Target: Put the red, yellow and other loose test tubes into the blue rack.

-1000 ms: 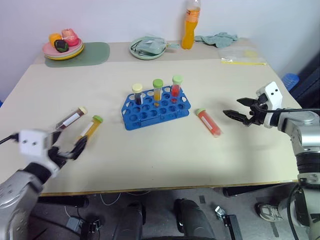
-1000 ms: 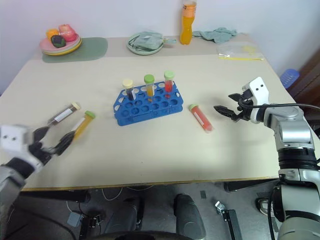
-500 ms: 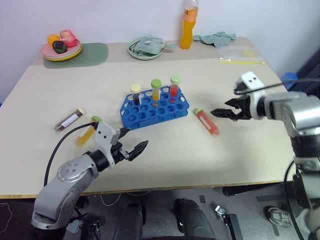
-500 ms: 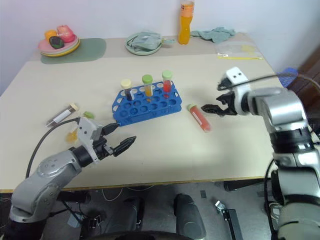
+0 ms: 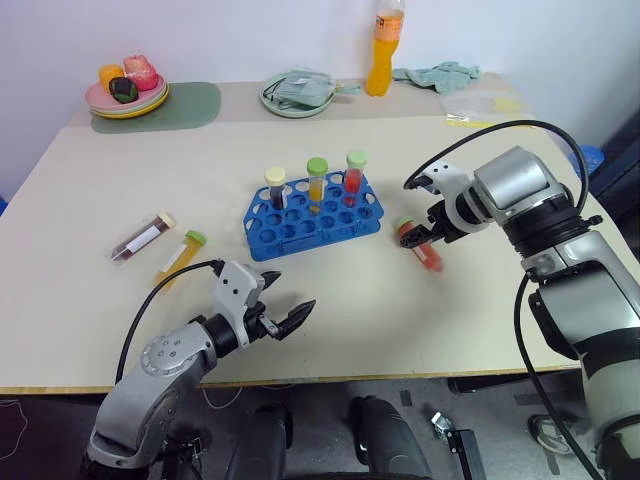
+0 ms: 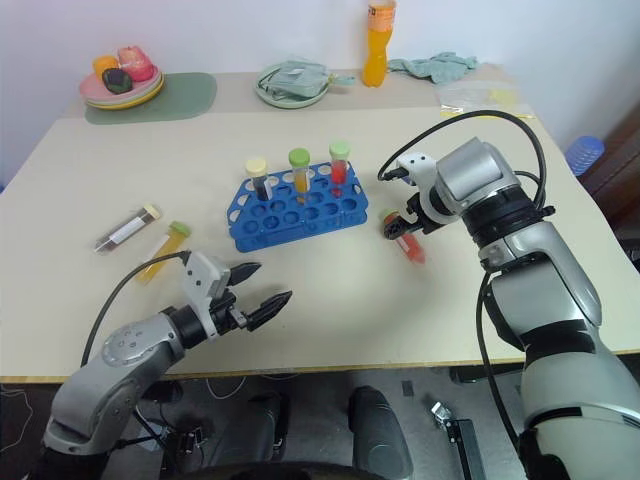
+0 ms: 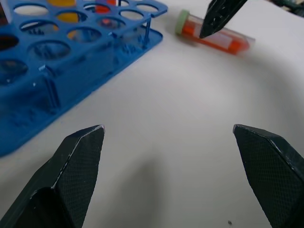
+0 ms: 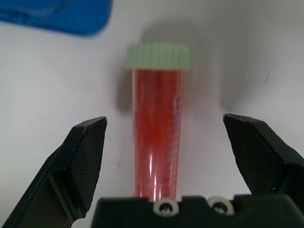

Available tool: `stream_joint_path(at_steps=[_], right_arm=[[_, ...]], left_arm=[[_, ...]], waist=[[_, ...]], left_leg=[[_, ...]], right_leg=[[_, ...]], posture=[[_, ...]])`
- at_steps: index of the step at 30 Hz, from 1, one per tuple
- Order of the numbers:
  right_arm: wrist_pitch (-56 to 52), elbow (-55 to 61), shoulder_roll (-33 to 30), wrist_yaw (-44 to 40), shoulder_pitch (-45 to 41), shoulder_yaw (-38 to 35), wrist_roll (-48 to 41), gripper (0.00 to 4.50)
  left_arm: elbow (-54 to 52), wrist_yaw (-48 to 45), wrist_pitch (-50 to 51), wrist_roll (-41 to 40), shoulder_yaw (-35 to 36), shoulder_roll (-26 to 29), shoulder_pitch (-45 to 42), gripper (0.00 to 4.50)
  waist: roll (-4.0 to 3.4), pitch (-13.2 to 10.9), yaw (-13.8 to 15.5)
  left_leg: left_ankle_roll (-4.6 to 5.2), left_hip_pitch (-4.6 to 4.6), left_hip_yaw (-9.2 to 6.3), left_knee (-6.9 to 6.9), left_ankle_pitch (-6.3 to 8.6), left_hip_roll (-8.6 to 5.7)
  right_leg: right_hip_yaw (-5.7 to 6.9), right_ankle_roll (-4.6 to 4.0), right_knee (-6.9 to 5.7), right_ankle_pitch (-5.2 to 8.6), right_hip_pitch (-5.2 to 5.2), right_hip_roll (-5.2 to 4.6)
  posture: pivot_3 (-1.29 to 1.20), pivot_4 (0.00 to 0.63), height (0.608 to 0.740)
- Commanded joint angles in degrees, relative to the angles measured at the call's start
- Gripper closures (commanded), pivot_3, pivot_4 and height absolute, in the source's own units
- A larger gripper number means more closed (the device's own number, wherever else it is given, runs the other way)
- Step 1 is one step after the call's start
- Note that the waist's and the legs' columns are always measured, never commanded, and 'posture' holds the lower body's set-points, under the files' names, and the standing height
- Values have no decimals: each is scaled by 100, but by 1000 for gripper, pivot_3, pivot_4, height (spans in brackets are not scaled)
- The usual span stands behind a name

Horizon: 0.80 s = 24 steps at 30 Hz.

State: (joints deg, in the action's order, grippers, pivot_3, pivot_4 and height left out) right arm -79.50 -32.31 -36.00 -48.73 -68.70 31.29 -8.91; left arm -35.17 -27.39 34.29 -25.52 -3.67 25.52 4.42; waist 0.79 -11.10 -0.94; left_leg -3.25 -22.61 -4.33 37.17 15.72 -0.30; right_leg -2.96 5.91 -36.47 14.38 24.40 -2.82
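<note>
The blue rack [image 5: 313, 216] stands mid-table holding three capped tubes. Right of it lies the red tube [image 8: 157, 134], the right gripper [image 8: 164, 164] poised over it, fingers spread either side, not touching. Left of the rack lie the yellow tube [image 5: 179, 255] and the dark labelled tube [image 5: 141, 238]; the left gripper [image 5: 287, 307] hovers in front of the rack, fingers apart, empty.

- We count three loose test tubes lying on the table: one red [image 5: 420, 246], one yellow-orange [image 5: 179, 256], one dark with a white label [image 5: 141, 238].
- Three more capped tubes [image 5: 316, 180] stand upright in the rack.
- One blue rack [image 5: 300, 226].
- One orange drink bottle [image 5: 379, 48].
- At least three plates: one green [image 5: 290, 104], one pink [image 5: 128, 102], one yellow.
- Two grippers: left [image 5: 284, 316], right [image 5: 425, 236].
</note>
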Motion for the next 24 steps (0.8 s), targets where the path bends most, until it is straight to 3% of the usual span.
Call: stream_joint_path(at_steps=[1, 5, 6, 10, 13, 15, 17, 20, 24], right_arm=[[34, -47, 68, 43, -69, 96, 142, 1515], [-73, 454, -56, -118, -70, 160, 58, 3545], [-189, 728, -172, -159, -39, 131, -14, 3765], [-666, 1878, -594, -134, 346, -227, -330, 3765], [-215, 3914, -872, 473, 1873, -1389, -319, 3765], [1072, 5094, -252, 1298, 3151, -2535, -166, 3765], [2348, 5770, 368, 1876, 3832, -3068, -62, 3765], [3613, 6220, 1374, 2473, 4173, -3268, -96, 3765], [4463, 5606, 2403, 3289, 4197, -3240, 70, 3765]], left_arm=[[-306, 54, -164, -5, 20, -70, 43, 0], [-285, 62, -160, 7, 34, -105, 27, 0], [-274, 50, -168, 10, 32, -103, 17, 0], [-229, 16, -211, 33, 38, -87, 6, 0], [-169, 23, -236, 75, 39, -63, 12, 0], [-136, 16, -257, 105, 36, -48, 7, 0], [-90, 4, -264, 107, 53, -71, -38, 0], [14, -34, -264, 105, 23, -105, -175, 0], [148, -142, -261, 91, -33, -122, -407, 0]], waist=[[0, 0, -5], [-1, 0, -5], [-1, 0, -5], [0, 0, 31], [10, 8, 72], [11, 8, 59], [10, 9, -16], [4, 6, -186], [12, 12, -157]], left_leg=[[0, 0, 0, 1, 0, 0], [0, 0, 0, 1, 0, 0], [0, 0, 0, 1, 0, 0], [0, -1, -2, 1, 0, 0], [0, -5, -11, 0, 0, 0], [4, -8, -14, -4, 3, 0], [5, -7, -10, -1, 3, 1], [3, 22, 16, 0, 2, 7], [-14, 44, 0, 9, -10, 8]], right_leg=[[0, 0, -1, 0, 0, 1], [0, 0, -3, 0, 0, 2], [0, 0, -3, 0, 0, 1], [1, 0, -3, 0, 1, 1], [7, 0, 6, 1, -5, 1], [11, 1, 13, 1, -10, 3], [6, 3, 6, 1, -7, 5], [-17, 2, -22, 1, -7, 12], [-19, -3, -69, 2, -13, 25]], posture=[[0, 150, 740], [0, 150, 740], [0, 150, 740], [0, 150, 740], [0, 150, 740], [0, 150, 740], [0, 150, 740], [0, 150, 740], [0, 150, 740]])
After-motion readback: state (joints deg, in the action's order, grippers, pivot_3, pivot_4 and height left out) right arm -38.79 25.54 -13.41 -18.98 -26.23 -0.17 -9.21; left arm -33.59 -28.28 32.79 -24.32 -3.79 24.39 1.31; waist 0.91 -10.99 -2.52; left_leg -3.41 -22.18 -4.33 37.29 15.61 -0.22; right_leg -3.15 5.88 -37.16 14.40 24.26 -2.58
